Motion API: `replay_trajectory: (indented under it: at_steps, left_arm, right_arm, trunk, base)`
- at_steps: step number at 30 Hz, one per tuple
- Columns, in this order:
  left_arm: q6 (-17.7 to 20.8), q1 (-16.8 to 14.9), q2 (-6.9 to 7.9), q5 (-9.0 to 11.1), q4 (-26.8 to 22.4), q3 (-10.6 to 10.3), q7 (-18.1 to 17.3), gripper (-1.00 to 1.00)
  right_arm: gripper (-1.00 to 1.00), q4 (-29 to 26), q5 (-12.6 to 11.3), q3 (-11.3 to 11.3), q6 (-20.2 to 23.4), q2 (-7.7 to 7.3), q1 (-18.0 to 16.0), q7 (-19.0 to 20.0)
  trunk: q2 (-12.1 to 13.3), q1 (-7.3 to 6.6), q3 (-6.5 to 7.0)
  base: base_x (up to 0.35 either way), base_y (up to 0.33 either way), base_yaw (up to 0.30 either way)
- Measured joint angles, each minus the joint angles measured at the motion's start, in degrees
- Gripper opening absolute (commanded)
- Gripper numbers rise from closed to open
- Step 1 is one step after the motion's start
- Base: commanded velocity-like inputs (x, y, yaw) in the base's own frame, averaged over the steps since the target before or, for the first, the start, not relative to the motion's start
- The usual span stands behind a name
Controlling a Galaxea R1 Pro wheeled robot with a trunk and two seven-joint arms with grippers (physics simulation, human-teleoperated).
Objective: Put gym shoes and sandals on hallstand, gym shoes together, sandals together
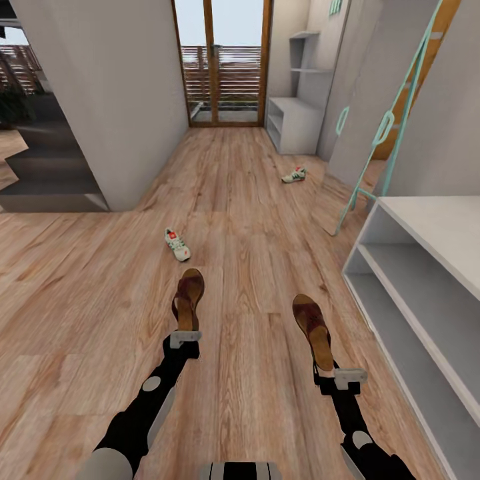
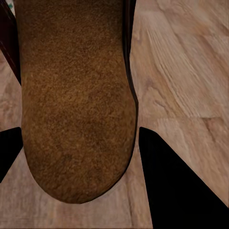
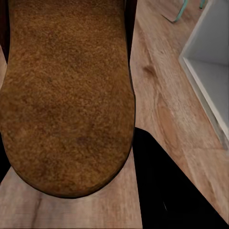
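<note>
Each gripper holds one brown sandal by its heel, toe pointing away from me, above the corridor floor [image 1: 253, 220]. My left gripper [image 1: 185, 339] is shut on the left sandal [image 1: 189, 293]; its tan footbed [image 2: 76, 105] sits between the black fingers [image 2: 176, 191]. My right gripper [image 1: 348, 379] is shut on the other sandal [image 1: 313, 328], whose footbed [image 3: 67, 95] lies beside a finger [image 3: 162, 191]. One gym shoe [image 1: 177, 244] lies on the floor just beyond the left sandal, and another gym shoe [image 1: 294, 175] lies farther off to the right. The hallstand [image 1: 293, 123] stands at the corridor's far right.
A low white two-tier bench [image 1: 427, 220] stands close on my right, with its corner [image 3: 210, 57] seen past the right sandal. A teal-framed mirror [image 1: 373, 147] leans on the right wall. A grey wall block [image 1: 113, 100] is at the left and a glass door [image 1: 223, 67] at the far end.
</note>
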Motion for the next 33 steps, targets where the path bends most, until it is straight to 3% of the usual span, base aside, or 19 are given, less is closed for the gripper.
replay_trajectory:
  at_steps: [6,9,17,33]
  left_arm:
    - [0.0,0.0,4.19,0.0,1.8,0.3,-0.2,-1.00]
    - [0.0,0.0,4.97,-0.1,2.2,0.3,-0.4,-1.00]
    - [-0.3,0.0,5.09,-0.2,6.2,-0.2,-2.8,-1.00]
    - [-0.3,0.0,4.91,-0.2,6.9,-0.2,-3.7,-1.00]
  right_arm:
    - [-1.00,0.0,0.0,0.0,0.0,-0.08,0.0,0.0]
    - [-1.00,0.0,0.0,0.0,0.0,-0.09,0.0,0.0]
    - [-1.00,0.0,0.0,0.0,0.0,-0.09,0.0,0.0]
    - [-1.00,0.0,0.0,0.0,0.0,-0.09,0.0,0.0]
  trunk:
    - [0.0,0.00,0.00]
    - [0.0,0.00,0.00]
    - [0.0,0.00,0.00]
    - [0.0,0.00,0.00]
  base:
    - [0.350,0.000,0.000]
    - [0.350,0.000,0.000]
    - [0.350,0.000,0.000]
    - [0.350,0.000,0.000]
